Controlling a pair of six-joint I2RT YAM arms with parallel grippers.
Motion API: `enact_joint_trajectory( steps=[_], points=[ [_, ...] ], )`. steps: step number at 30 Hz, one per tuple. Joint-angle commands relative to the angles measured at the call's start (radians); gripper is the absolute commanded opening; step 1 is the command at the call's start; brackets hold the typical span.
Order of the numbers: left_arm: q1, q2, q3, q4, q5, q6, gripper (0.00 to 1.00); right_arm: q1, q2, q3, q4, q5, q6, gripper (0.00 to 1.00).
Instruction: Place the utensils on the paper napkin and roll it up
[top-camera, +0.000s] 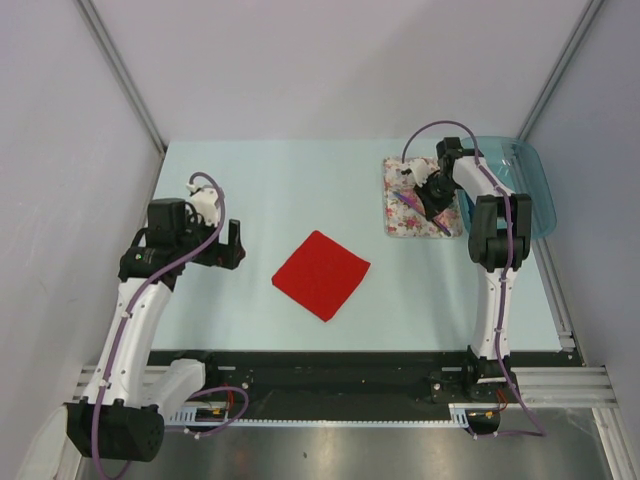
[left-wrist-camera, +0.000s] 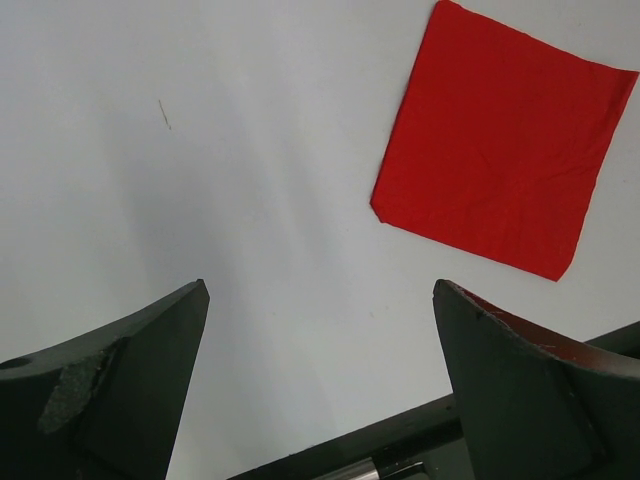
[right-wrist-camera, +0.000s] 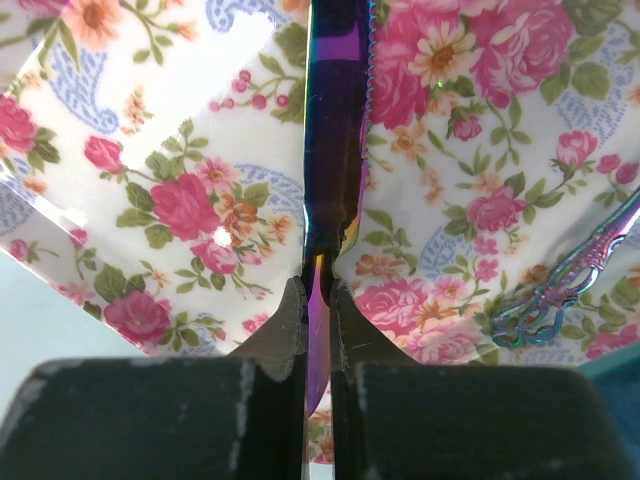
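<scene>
Up and to the right of the plain red square paper napkin (top-camera: 320, 275), well apart from it, the right arm's fingers (right-wrist-camera: 285, 340) are pressed together on an iridescent slim metal knife (right-wrist-camera: 335, 120) with a serrated edge. They hold it over a white floral-print tray (right-wrist-camera: 180, 200). The knife's long axis runs straight out ahead of the fingers, which pinch it near its middle. I cannot tell whether it has left the tray. A second iridescent utensil with an ornate handle (right-wrist-camera: 565, 285) lies on the same tray, beside the knife and apart from it.

The napkin lies flat on the pale blue bench (top-camera: 260, 180), turned like a diamond, with nothing on it yet. To the napkin's left, the left arm's fingers (left-wrist-camera: 130, 380) stand wide apart and hold nothing; the napkin is ahead of them and to their right.

Since the right arm has the knife, the carry would run down and leftward to the napkin. Laying the knife parallel to one napkin edge looks best for rolling.
</scene>
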Motion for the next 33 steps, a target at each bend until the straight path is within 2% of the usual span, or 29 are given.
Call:
enact_joint_trajectory(
  steps=[1, 10, 23, 29, 33],
  points=[
    [0.008, 0.003, 0.009, 0.038, -0.043, -0.031, 1.00, 0.002, -0.044, 0.047, -0.011, -0.051, 0.106, 0.00],
    [0.009, -0.009, 0.004, 0.063, -0.132, -0.097, 1.00, 0.003, -0.074, 0.087, -0.001, -0.014, 0.195, 0.00],
    [0.008, -0.012, -0.011, 0.086, -0.179, -0.147, 1.00, 0.045, -0.156, 0.093, -0.007, 0.055, 0.436, 0.00],
    [0.008, -0.047, -0.042, 0.107, -0.245, -0.207, 1.00, 0.097, -0.231, 0.047, -0.030, 0.036, 0.690, 0.00],
    [0.008, -0.060, -0.065, 0.120, -0.256, -0.209, 1.00, 0.163, -0.251, 0.044, -0.068, 0.107, 0.868, 0.00]
  ],
)
